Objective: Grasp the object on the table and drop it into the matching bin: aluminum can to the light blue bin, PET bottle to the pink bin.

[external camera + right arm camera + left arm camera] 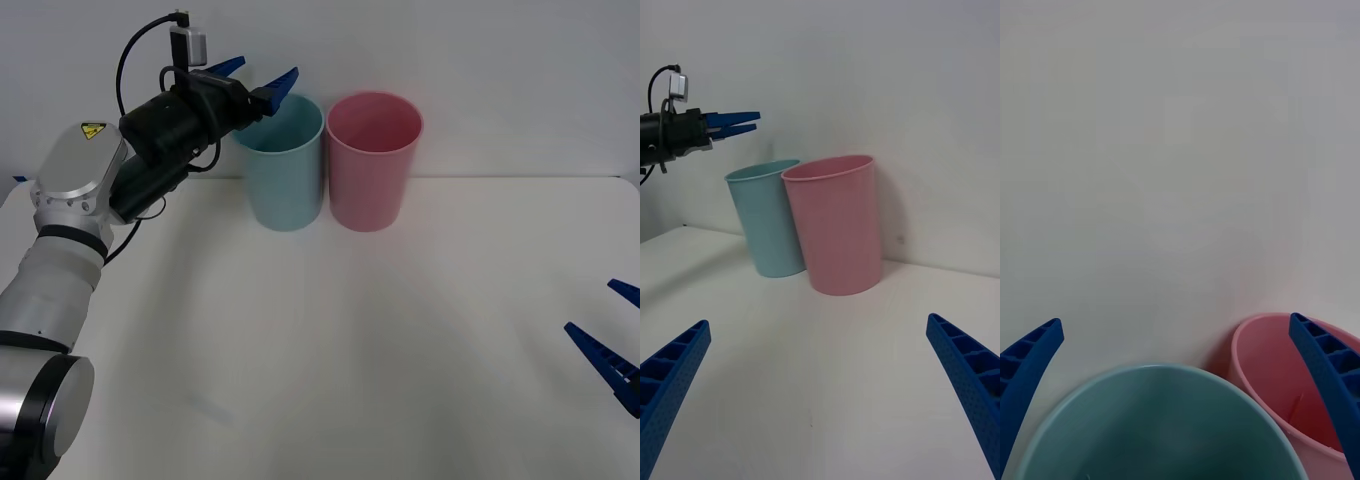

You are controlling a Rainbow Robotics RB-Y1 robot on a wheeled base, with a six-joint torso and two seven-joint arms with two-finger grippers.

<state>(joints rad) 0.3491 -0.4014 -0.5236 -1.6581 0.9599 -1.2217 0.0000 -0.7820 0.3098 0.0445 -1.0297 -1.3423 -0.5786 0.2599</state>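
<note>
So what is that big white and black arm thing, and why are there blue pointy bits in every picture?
It's a robot with two arms. Each arm ends in a claw with two blue fingers, and each wrist carries a small camera, so the fingers poke into those pictures. The wide picture looks down from above the arms. The left claw is open, holding nothing, up over the light blue bin. Its wrist camera looks down into that bin. The pink bin stands right beside it on the white table. The right claw waits open, well above the table's right edge, and its camera sees both bins from the side.
</note>
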